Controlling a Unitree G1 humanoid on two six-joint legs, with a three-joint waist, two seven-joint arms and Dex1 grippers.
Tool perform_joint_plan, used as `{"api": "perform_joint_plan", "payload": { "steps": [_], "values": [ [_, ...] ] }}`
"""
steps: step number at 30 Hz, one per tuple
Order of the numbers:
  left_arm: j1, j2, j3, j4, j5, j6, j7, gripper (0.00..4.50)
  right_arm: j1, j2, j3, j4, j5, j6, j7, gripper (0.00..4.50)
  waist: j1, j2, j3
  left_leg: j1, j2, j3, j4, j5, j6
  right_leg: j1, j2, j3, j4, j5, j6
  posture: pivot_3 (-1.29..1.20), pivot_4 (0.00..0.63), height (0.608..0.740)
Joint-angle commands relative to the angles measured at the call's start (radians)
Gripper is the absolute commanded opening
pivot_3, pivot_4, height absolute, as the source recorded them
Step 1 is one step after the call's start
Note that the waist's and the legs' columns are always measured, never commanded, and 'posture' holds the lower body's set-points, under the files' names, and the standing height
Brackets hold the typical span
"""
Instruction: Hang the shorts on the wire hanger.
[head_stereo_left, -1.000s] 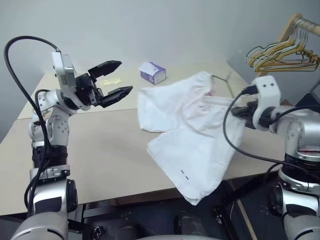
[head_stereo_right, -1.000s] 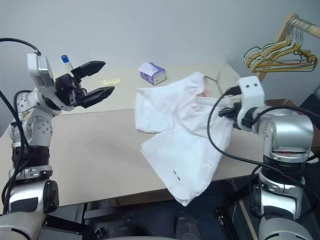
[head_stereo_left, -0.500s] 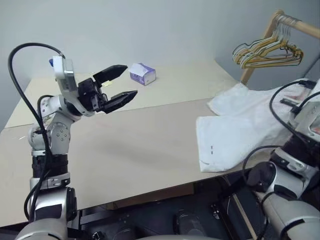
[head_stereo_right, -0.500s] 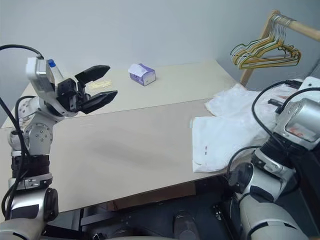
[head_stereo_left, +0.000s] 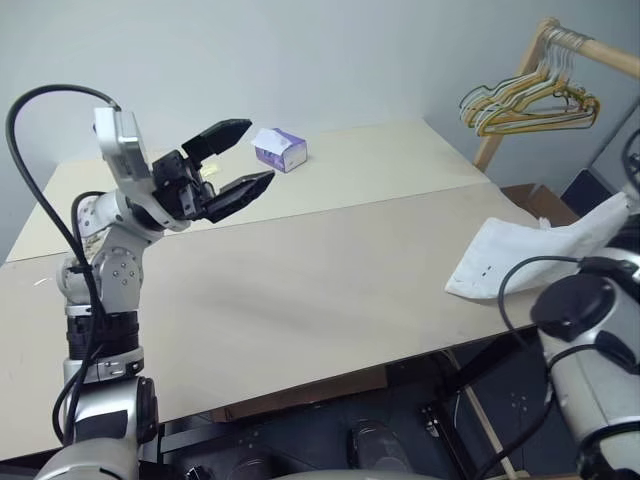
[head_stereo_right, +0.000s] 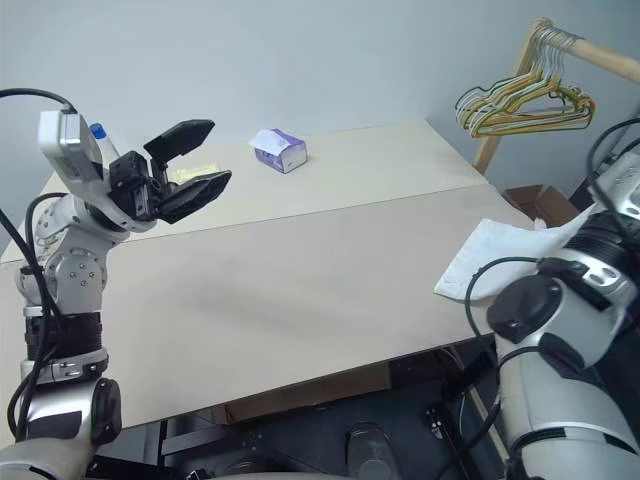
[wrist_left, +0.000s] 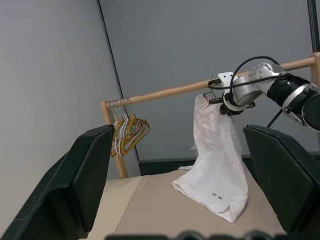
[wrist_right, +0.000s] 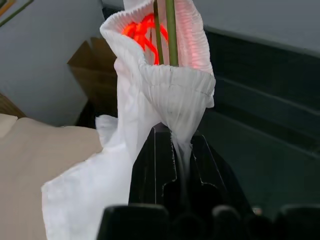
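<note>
Right claw (wrist_right: 175, 150) is clamped on the shorts (wrist_left: 212, 160) waistband, lifted beside the wooden rail (wrist_left: 170, 92), hem trailing on the surface (head_stereo_left: 330, 280). Left claw (head_stereo_left: 232, 160) gapes empty. Risk: thin fabric slipping free; trailing hem snagging the surface edge.

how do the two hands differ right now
The left hand is open with nothing between its fingers; the right hand is shut on the shorts. The left hand hovers over the far side of the table, while the right hand is up beside the wooden rail, off the table's edge, with the shorts hanging below. Both have two black fingers.
</note>
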Motion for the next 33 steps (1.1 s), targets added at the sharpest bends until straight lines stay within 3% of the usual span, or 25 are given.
{"api": "perform_joint_plan", "payload": {
  "steps": [1,9,23,27,33],
  "values": [
    [0.0,0.0,0.006,-0.038,-0.006,-0.018,0.011,4.47,-0.073,-0.073,0.012,0.102,0.058,-0.088,-0.025,0.0,0.0,0.001,0.001,0.0,0.0,0.0,0.0,0.0,0.0,0.0,0.0,0.0,0.0,0.0,0.0,-0.18,0.0,0.74],
    [0.007,0.001,0.01,-0.04,-0.012,-0.017,0.009,4.47,-0.13,-0.162,-0.006,0.32,0.178,-0.148,-0.112,0.0,0.0,0.003,0.002,0.002,0.0,0.003,-0.002,-0.001,0.001,0.0,0.0,0.003,0.0,-0.001,0.002,-0.18,0.0,0.74],
    [0.008,0.002,0.009,-0.032,-0.01,-0.021,-0.002,4.47,-0.08,-0.21,0.039,0.423,0.287,-0.195,-0.146,0.0,0.004,0.004,0.003,0.002,0.0,0.004,-0.002,0.0,0.0,0.0,0.0,0.004,-0.002,-0.003,0.007,-0.17,0.0,0.74],
    [0.008,0.005,0.009,-0.036,-0.021,-0.012,-0.013,4.5,-0.071,-0.209,0.136,0.41,0.253,-0.223,-0.108,1.27,0.003,0.004,0.003,0.002,0.0,0.004,-0.002,0.0,0.0,0.0,0.0,0.004,-0.002,-0.003,0.008,-0.17,0.0,0.74],
    [0.013,0.002,0.007,-0.041,-0.029,-0.009,-0.023,4.5,-0.066,-0.209,0.191,0.392,0.243,-0.259,-0.179,3.46,0.004,0.005,0.003,0.002,0.0,0.005,-0.002,0.0,0.0,0.0,0.0,0.005,-0.002,-0.003,0.008,-0.17,0.0,0.74]
  ]
}}
